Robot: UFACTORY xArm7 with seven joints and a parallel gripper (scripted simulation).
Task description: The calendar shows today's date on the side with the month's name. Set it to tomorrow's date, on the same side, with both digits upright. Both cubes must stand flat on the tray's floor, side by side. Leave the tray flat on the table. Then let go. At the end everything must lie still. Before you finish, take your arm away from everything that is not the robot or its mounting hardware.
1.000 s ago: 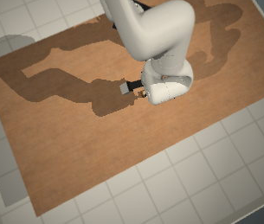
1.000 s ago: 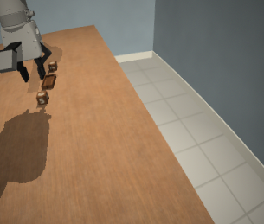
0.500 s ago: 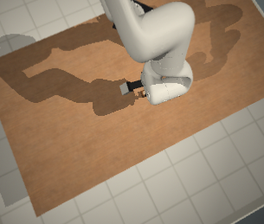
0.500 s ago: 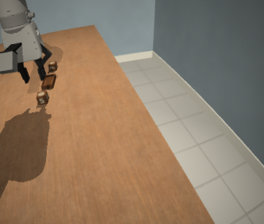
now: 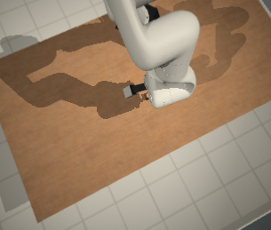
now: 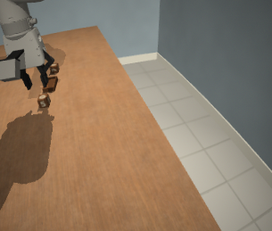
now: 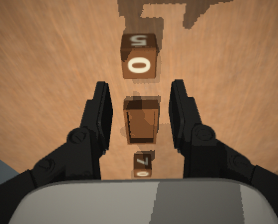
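The tray (image 6: 51, 84) (image 7: 141, 104) is small, brown and empty inside; it lies on the table. One brown cube (image 6: 44, 101) (image 7: 139, 59) stands off one end of it, showing a 0 and a darker, upside-down 5 in the wrist view. The other cube (image 6: 53, 69) (image 7: 142, 164) is off the opposite end, showing a sideways 7 and a 0, close to the edge of the gripper's body in the wrist view. My gripper (image 6: 37, 86) (image 7: 140, 95) is open, its black fingers apart with nothing between them, above the tray area. The top view hides tray and one cube behind the arm; part of the other cube shows at the arm's left edge.
The wooden table (image 5: 92, 147) (image 6: 115, 161) carries the arm's broad shadows. The arm (image 5: 172, 36) reaches over the table's middle. A tiled floor (image 5: 230, 161) (image 6: 222, 161) lies beyond the table edge, with grey-blue walls behind in the exterior view.
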